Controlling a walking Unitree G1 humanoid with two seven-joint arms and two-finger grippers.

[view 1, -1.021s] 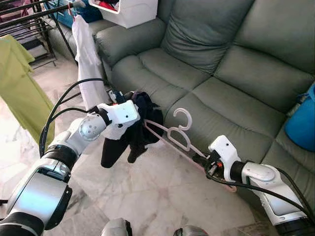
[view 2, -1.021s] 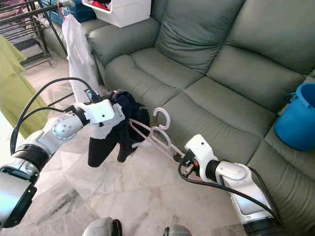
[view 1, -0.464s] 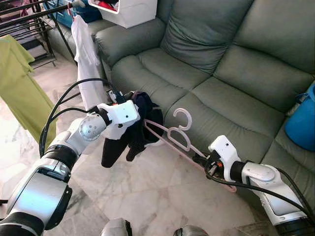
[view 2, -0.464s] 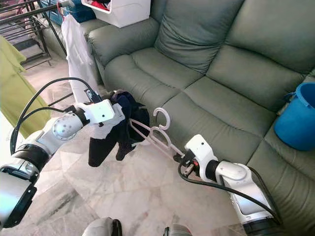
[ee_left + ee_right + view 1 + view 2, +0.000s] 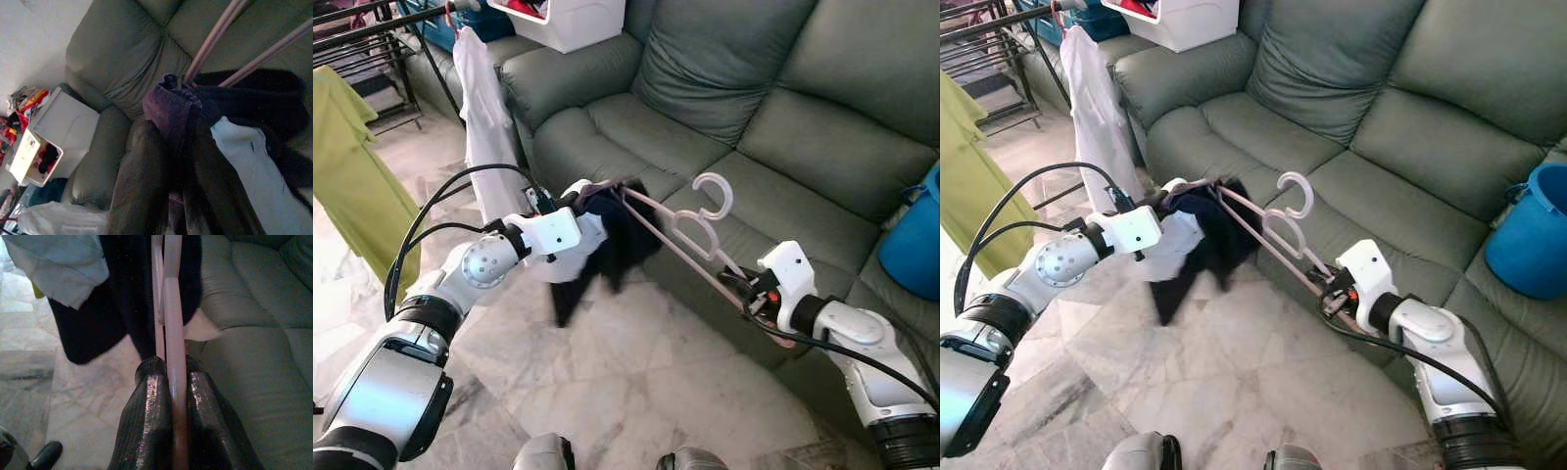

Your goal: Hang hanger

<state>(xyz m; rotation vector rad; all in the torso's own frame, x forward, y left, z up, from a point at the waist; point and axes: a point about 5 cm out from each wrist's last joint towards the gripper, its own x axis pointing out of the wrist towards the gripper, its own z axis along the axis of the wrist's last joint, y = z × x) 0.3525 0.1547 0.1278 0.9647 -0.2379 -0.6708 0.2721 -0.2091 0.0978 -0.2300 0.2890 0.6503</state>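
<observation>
While both arms reach out over the pale marble floor (image 5: 636, 372), they hold a pale pink plastic hanger (image 5: 690, 230) in the air in front of a grey-green leather sofa (image 5: 734, 117). The right gripper (image 5: 168, 382) has its jaws clenched on one end of the hanger's bars. The left gripper (image 5: 582, 191) grasps the other end, jaws closed on the dark navy and light blue garment (image 5: 602, 240) bunched there. The garment hangs down beside the sofa's front edge.

Around them: a white garment (image 5: 484, 108) and a yellow-green garment (image 5: 352, 166) hang on a black drying rack (image 5: 372, 39) to the left, a white plastic basket (image 5: 573, 20) sits on the sofa arm, and a blue bucket (image 5: 913, 245) rests on the seat at right.

Compared with a second ago, the hanger is raised higher and its hook stands over the seat cushion; the garment has swung and looks blurred.

The left wrist view shows the cloth folded between the fingers (image 5: 142, 186).
</observation>
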